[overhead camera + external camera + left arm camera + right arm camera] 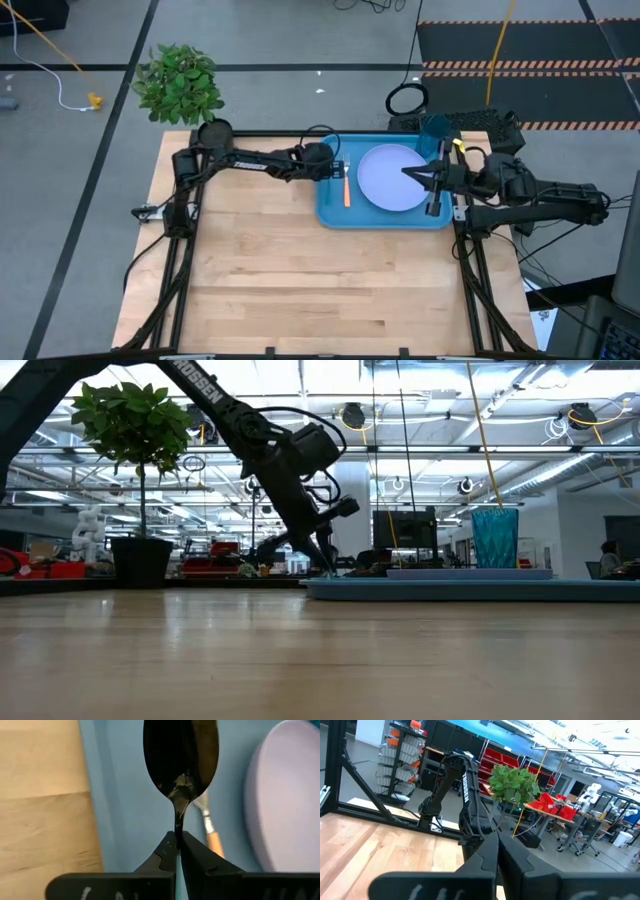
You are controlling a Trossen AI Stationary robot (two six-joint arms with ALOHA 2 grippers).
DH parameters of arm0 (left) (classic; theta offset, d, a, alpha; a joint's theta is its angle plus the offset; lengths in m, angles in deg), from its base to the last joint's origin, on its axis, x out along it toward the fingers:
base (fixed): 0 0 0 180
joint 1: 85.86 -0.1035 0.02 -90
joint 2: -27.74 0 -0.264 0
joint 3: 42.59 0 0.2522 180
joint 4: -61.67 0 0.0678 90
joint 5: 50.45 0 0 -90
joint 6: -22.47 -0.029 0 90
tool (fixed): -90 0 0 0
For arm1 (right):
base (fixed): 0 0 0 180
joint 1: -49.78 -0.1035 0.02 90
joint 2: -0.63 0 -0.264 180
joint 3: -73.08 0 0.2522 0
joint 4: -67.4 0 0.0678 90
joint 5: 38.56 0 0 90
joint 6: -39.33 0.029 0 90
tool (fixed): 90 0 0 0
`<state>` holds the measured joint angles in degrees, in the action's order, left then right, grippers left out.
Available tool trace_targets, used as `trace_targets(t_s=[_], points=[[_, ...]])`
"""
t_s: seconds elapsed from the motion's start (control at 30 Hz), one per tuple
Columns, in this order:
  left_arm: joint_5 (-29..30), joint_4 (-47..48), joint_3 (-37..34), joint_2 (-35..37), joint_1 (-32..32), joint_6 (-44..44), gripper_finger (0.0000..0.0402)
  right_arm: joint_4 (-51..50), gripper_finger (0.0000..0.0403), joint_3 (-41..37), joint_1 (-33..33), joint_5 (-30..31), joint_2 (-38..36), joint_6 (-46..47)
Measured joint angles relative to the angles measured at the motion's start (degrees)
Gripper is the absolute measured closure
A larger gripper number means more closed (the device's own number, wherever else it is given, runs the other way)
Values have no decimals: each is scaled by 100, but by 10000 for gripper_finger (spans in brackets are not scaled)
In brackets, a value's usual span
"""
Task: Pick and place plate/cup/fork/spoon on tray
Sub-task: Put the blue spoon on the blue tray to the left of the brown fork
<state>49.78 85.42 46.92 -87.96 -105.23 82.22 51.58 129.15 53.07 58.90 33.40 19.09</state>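
The blue tray lies at the table's far right. On it are the lavender plate, the orange-handled fork left of the plate, and the teal cup at the tray's far right corner. My left gripper is over the tray's left part, shut on the spoon. The fork lies just right of the spoon, beside the plate. My right gripper is shut and empty, raised over the plate's right part and pointing toward the table's left. My left gripper pinches the spoon's thin neck, just behind the dark bowl, between its two fingertips. The fingers lie across the spoon and slant down from the table's left. The bowl sticks out past the fingertips over the tray floor; whether it touches the tray, I cannot tell.
A potted green plant stands at the table's far left corner. The bare wooden tabletop spreads across the near half. The tray's raised rim shows in the low view, with the cup upright behind it.
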Motion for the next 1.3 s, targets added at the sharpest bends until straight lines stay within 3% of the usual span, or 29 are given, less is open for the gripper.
trace_targets(t_s=[0.57,1.3], points=[[13,49,0,-70,13,233,384,7,403,0,0,-2,0,85],[42,91,0,-70,14,199,341,7,403,0,0,-2,0,48]])
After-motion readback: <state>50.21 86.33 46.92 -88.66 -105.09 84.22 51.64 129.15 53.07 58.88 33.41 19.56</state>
